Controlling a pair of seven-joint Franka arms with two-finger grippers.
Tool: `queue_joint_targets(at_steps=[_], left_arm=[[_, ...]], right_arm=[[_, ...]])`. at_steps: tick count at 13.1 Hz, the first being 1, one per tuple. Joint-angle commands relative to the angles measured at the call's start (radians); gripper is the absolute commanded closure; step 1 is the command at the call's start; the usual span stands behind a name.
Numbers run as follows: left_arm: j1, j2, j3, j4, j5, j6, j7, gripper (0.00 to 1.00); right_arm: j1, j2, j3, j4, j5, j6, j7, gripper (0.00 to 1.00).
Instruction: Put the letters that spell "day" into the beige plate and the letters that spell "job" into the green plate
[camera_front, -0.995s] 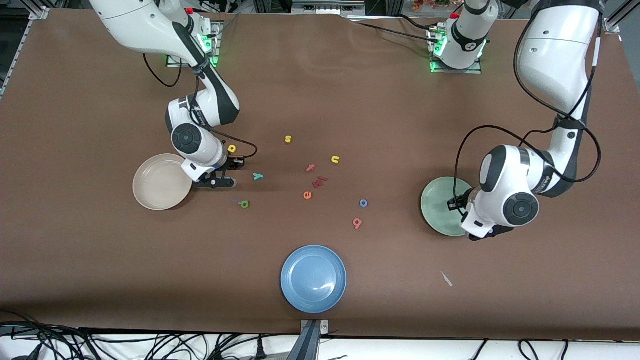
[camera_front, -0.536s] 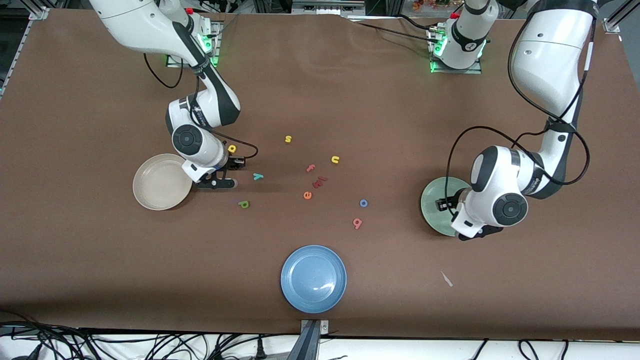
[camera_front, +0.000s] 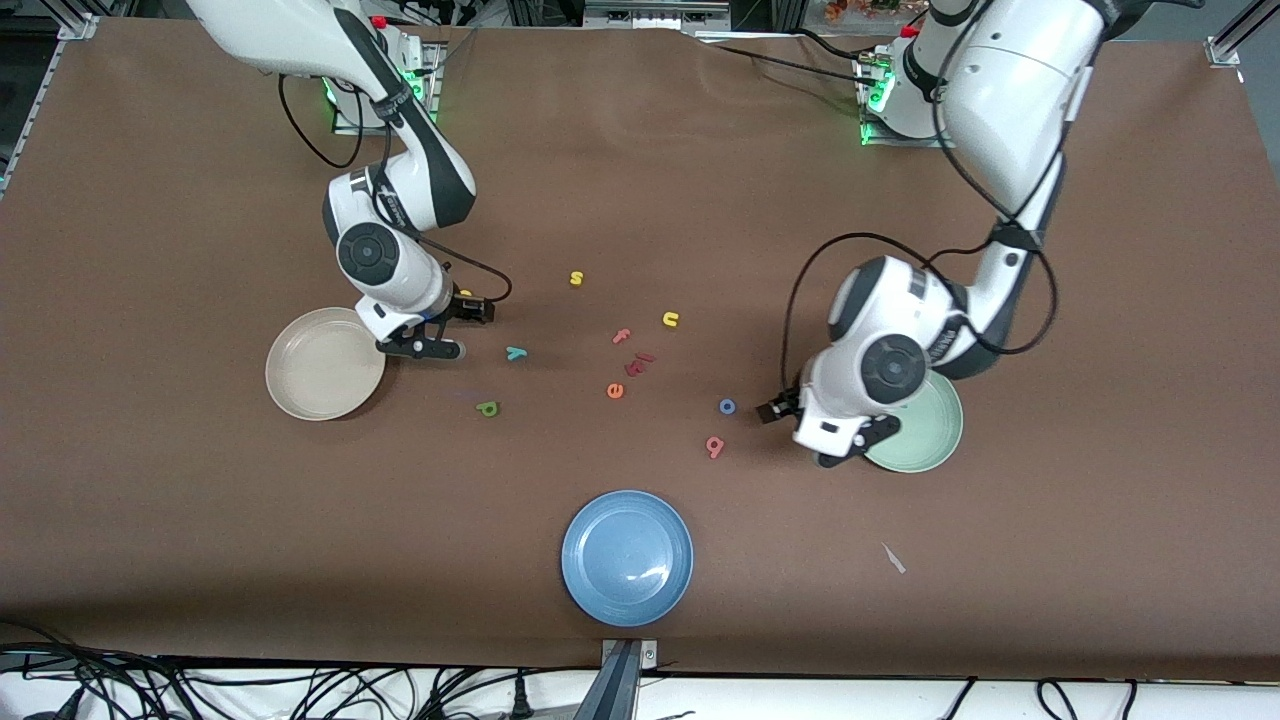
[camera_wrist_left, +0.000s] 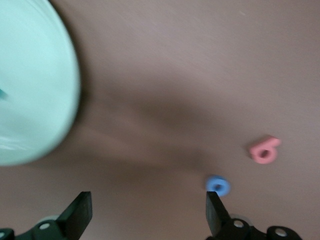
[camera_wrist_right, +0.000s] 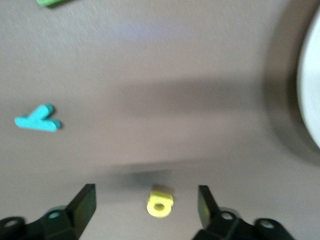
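The right gripper (camera_front: 432, 338) hung low over the table (camera_front: 640, 150), jaws apart and empty, between the beige plate (camera_front: 325, 363) and the loose letters. In the right wrist view the yellow a (camera_wrist_right: 160, 203) lay on the table centred between the two fingers, its long axis running with the gap rather than across it. The beige plate sat empty at about 8 o'clock from this gripper. The teal y (camera_front: 516, 352) lay at 3 o'clock from it and the green d (camera_front: 488, 408) at about 5 o'clock, both well apart from it.

The left gripper (camera_front: 835, 440) hovered at the rim of the green plate (camera_front: 925, 440), jaws apart and empty. The blue o (camera_front: 727, 406) lay at 9 o'clock from it and the red b (camera_front: 714, 446) just nearer the camera; the left wrist view showed the blue o close beside one finger. Judged by position, each arm had its nearest letter directly ahead.
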Motion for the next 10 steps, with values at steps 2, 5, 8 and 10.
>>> queue_joint_targets(at_steps=[2, 5, 8, 10], left_arm=[[-0.077, 0.083, 0.016, -0.004, 0.001, 0.144, -0.138, 0.00], [-0.092, 0.122, 0.014, -0.004, 0.001, 0.181, -0.141, 0.05], [-0.102, 0.142, 0.016, -0.004, 0.002, 0.219, -0.137, 0.33], [-0.102, 0.139, 0.017, -0.002, 0.002, 0.219, -0.135, 0.44]], right_arm=[[-0.001, -0.076, 0.006, -0.155, 0.010, 0.109, 0.009, 0.01], [-0.001, -0.067, 0.026, -0.210, 0.011, 0.204, 0.026, 0.07], [0.001, -0.054, 0.040, -0.209, 0.011, 0.212, 0.038, 0.14], [0.001, -0.050, 0.040, -0.201, 0.010, 0.214, 0.038, 0.16]])
